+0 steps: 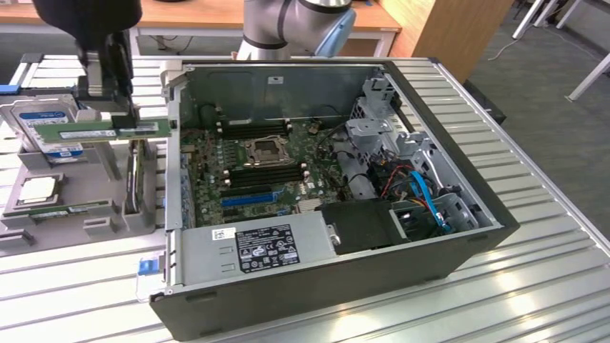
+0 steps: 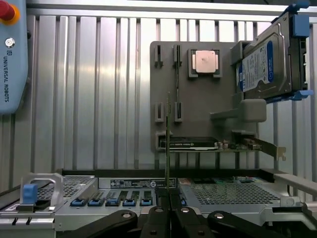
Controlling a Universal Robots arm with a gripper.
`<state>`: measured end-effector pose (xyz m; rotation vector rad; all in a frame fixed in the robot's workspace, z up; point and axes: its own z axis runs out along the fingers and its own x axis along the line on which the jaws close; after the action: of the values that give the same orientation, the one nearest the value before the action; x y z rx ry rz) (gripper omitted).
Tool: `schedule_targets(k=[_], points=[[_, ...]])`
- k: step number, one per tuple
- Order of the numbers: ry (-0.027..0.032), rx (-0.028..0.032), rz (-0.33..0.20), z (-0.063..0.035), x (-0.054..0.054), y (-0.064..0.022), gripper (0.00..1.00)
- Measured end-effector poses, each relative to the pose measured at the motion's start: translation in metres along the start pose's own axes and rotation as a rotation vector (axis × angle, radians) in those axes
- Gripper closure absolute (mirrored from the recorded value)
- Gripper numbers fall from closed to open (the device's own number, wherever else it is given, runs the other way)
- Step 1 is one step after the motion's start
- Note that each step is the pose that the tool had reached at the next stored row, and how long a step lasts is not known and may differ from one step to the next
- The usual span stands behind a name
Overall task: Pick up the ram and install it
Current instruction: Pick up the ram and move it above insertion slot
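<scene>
At the exterior view's left, a hard drive (image 1: pixel 38 118) with a blue-white label stands on edge in a grey fixture (image 1: pixel 100 182) on the ribbed table (image 1: pixel 533 300). A square silver processor (image 1: pixel 38 189) and a second green memory stick (image 1: pixel 67 210) lie lower in the same fixture. Above the fixture the black jaws are clamped on the ram (image 1: pixel 96 133), which hangs level and lengthwise in front of the drive, clear of its slot. Its far end reaches toward the open computer case (image 1: pixel 381 286); whether it touches the case's rim is hard to tell. In the wrist view the ram runs edge-on as a thin line out from the closed jaws. Inside the case lie the motherboard (image 1: pixel 315 134) and, nearer the camera, the power supply (image 1: pixel 257 246).
</scene>
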<state>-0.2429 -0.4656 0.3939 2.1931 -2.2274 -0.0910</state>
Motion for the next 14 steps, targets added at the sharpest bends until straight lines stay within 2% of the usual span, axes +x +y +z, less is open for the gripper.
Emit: schedule_targets(k=[14], points=[[0.0001,-0.0038,0.000,-0.0021,-0.001,-0.0396,0.89]])
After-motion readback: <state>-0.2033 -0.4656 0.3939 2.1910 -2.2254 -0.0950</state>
